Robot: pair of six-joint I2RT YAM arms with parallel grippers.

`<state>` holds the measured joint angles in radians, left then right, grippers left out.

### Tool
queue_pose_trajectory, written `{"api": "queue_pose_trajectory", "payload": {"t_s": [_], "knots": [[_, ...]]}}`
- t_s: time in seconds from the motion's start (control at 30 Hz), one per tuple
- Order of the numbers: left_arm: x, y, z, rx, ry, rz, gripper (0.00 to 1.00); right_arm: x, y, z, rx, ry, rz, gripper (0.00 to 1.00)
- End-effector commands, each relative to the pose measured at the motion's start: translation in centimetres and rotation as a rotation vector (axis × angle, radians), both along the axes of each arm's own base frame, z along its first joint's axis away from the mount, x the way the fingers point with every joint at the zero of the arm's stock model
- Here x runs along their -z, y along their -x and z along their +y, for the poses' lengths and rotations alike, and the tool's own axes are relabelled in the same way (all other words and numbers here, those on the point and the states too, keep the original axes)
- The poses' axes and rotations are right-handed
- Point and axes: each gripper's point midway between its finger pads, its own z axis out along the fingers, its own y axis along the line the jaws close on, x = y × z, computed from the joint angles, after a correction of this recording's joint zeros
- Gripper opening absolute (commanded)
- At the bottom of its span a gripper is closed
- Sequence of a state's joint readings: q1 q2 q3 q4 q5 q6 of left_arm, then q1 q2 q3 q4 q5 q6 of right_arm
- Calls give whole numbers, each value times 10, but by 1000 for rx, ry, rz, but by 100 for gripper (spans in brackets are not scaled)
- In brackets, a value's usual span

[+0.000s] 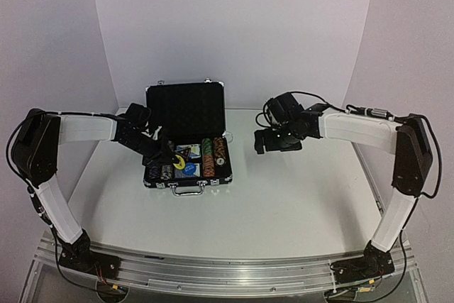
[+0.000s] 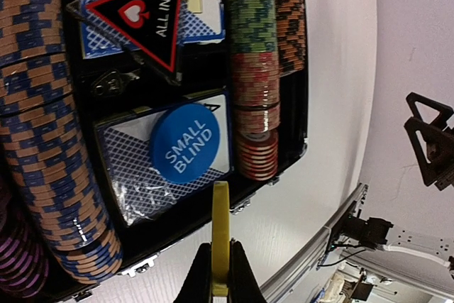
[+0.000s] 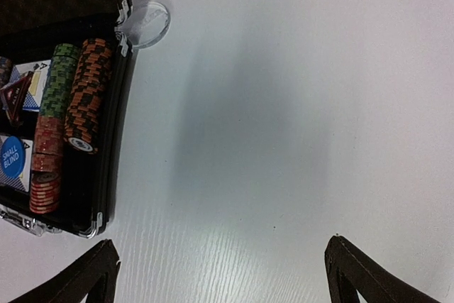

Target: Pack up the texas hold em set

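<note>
Over the open case point(image 1: 186, 108), the left gripper point(image 2: 221, 276) pinches the yellow button point(image 2: 220, 225) edgewise and could let it slip and roll away, while the right gripper point(image 3: 223, 266) hangs spread.

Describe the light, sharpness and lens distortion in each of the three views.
Top external: even light, no glare; the case looks small, slightly soft. Left wrist: the chip rows bow from lens distortion; the lettering on the blue button is sharp. Right wrist: a broad soft shadow crosses the table; the right gripper is a dark silhouette.
</note>
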<state>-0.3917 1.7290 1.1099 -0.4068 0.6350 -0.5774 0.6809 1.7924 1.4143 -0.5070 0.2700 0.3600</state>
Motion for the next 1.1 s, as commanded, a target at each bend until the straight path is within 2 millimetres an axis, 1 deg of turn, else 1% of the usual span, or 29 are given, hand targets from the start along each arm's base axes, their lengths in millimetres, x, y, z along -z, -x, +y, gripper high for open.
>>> {"api": "queue_pose_trajectory", "payload": {"t_s": [0.0,0.13,0.27,0.47,0.6,0.63,0.67,0.73,0.8,0.87,0.93,1.0,1.07], "knots": [[13,2,16,-25,-109,-4,0,-13,-29,4,71,-23,-58,98],[26,2,20,-33,-138,14,0,-8,-48,5,119,-52,-69,98],[42,1,23,-46,-169,39,0,-2,-63,12,138,-123,-52,98],[49,-5,11,-25,-110,54,0,10,-80,27,123,-169,-23,98],[56,-8,7,-29,-97,66,0,24,-96,29,172,-207,-5,98],[58,-9,7,-30,-96,72,2,27,-101,29,183,-230,2,98],[60,-9,7,-33,-99,82,9,29,-106,31,194,-272,18,98],[62,-9,8,-40,-110,89,20,35,-117,35,208,-360,52,97],[59,-10,13,-58,-139,82,32,40,-128,40,225,-460,93,94],[53,-11,20,-79,-173,66,46,41,-141,43,232,-509,101,90],[40,-14,22,-90,-179,36,54,48,-152,49,209,-519,99,87],[26,-16,23,-100,-179,6,63,50,-163,58,177,-538,90,84],[10,-18,24,-104,-172,-24,72,56,-171,71,146,-579,109,79]]}}
